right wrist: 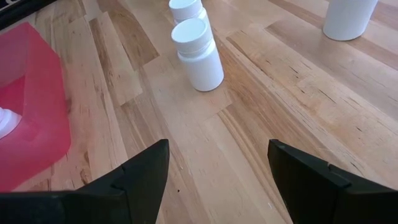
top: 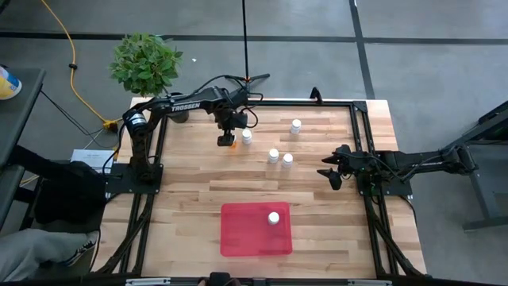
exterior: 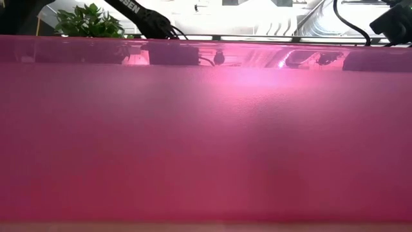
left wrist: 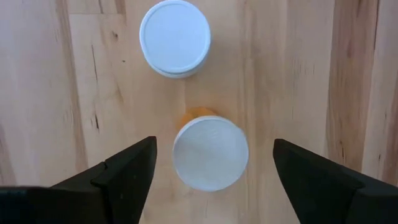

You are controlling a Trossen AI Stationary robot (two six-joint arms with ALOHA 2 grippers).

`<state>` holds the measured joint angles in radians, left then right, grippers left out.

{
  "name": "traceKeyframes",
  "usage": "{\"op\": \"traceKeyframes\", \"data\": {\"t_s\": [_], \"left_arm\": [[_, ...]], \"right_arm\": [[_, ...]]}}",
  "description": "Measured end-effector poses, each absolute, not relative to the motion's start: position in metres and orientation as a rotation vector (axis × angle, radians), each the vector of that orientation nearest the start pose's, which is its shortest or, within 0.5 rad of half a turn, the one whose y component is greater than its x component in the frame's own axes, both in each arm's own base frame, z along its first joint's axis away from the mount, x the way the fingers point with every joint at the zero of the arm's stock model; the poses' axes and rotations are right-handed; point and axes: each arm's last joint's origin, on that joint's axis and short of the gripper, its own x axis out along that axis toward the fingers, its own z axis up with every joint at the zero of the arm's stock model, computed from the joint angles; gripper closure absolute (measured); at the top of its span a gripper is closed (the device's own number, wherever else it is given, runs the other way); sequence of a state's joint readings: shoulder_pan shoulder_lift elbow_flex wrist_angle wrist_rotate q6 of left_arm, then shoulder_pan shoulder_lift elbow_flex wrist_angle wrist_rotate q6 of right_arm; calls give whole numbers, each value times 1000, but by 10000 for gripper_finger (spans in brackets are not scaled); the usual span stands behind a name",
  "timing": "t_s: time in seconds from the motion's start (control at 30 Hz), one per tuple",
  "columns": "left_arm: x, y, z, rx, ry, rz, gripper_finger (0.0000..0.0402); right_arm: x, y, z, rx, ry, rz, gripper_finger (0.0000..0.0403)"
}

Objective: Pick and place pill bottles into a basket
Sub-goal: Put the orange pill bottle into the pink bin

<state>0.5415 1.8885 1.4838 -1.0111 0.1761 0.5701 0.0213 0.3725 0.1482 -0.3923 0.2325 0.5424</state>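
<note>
An orange-bodied pill bottle with a white cap (left wrist: 210, 163) stands upright on the wooden table (top: 190, 191), at the far left of centre (top: 233, 146). My left gripper (left wrist: 214, 148) is open above it, pointing down, with one finger on either side of the cap and a gap on both sides. A white bottle (left wrist: 175, 37) stands just beyond it. Two more white bottles (top: 273, 156) (top: 287, 160) stand mid-table and another (top: 296, 125) near the far edge. One white bottle (top: 274, 217) stands in the red basket (top: 246, 238). My right gripper (top: 329, 171) is open and empty at the table's right.
A potted plant (top: 145, 62) stands off the table's far left corner. The basket's red wall (exterior: 206, 142) fills the low view. The right wrist view shows two white bottles in a row (right wrist: 198, 53) and the basket's corner (right wrist: 31, 118). Black frame rails (top: 369, 159) border the table.
</note>
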Motion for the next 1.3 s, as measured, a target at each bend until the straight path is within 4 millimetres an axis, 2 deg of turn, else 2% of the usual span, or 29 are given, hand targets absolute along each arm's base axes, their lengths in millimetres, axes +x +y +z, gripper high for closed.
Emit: {"op": "traceKeyframes", "data": {"t_s": [0.27, 0.47, 0.9, 1.13, 1.3], "left_arm": [[321, 188, 202, -51, 1383, -76, 44], [322, 189, 202, -48, 1375, -68, 35], [322, 189, 201, -45, 1375, -70, 44], [314, 184, 184, -71, 1415, -83, 43], [316, 185, 181, -87, 1386, -55, 44]], "right_arm": [[105, -4, 148, 445, 540, -364, 139], [105, -4, 148, 450, 541, -362, 139], [105, -4, 148, 450, 541, -362, 139], [105, -4, 148, 450, 542, -363, 139], [105, -4, 148, 450, 542, -362, 139]]}}
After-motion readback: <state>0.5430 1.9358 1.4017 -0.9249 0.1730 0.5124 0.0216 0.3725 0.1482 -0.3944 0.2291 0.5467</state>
